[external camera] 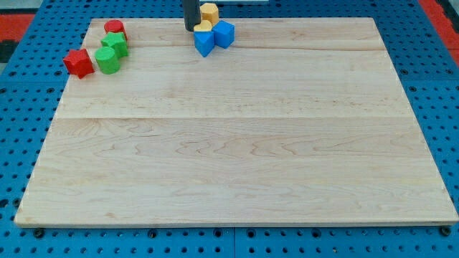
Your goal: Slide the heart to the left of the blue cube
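Wooden board [237, 143] on blue pegboard. No jaws on this rig, just a rod; my tip [191, 29] sits at the far edge, touching the yellow heart [204, 26] on its left. Heart's wedged btwn a yellow block [209, 11] behind and blue cube [224, 34] + another blue block [205, 42], so it's gotta go left. Red/green blocks far left, out of the way imo.

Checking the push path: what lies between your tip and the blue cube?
In the camera view, the yellow heart lies between my tip and the blue cube, close against my tip.
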